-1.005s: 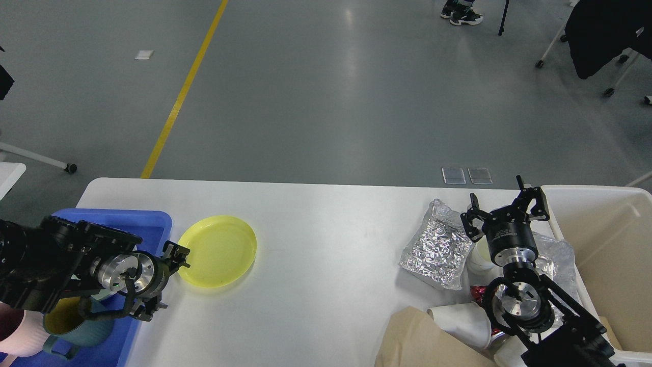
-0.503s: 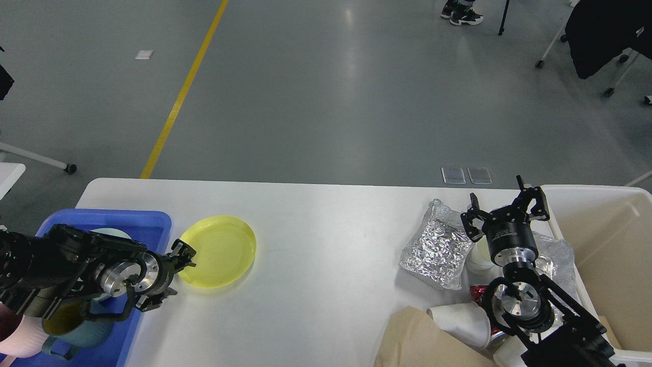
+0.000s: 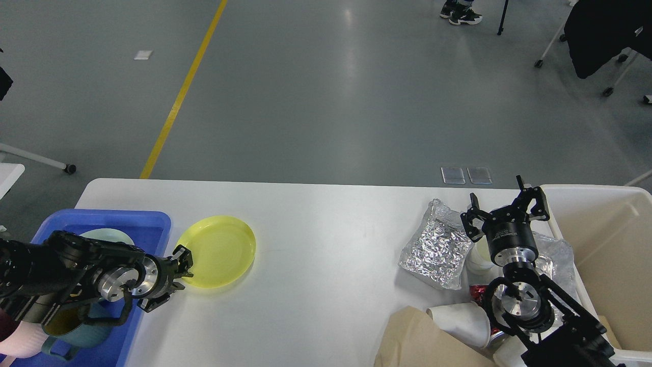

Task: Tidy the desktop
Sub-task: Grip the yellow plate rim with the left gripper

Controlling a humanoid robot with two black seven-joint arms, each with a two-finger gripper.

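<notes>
The white desktop (image 3: 326, 229) carries a yellow plate (image 3: 220, 251) at its left, next to a blue tray (image 3: 153, 224). My left gripper (image 3: 174, 275) reaches from over the tray to the plate's left rim, fingers nearly closed; whether they touch the rim I cannot tell. At the right lies a crumpled foil bag (image 3: 437, 245). Beside it my right gripper (image 3: 501, 206) points away from me, open and holding nothing. White paper cups (image 3: 461, 321), a red wrapper (image 3: 476, 292) and a brown paper bag (image 3: 420, 339) lie near the front right edge.
A cream bin (image 3: 611, 244) stands at the table's right end. The blue tray holds a teal mug (image 3: 74, 321) and a pale dish (image 3: 108, 235). More foil (image 3: 558, 255) lies behind my right arm. Beyond the table is grey floor with a yellow line (image 3: 178, 102).
My left arm has sunk lower and its gripper has edged right to the yellow plate's rim, uncovering the pale dish in the tray. The right arm has not moved.
</notes>
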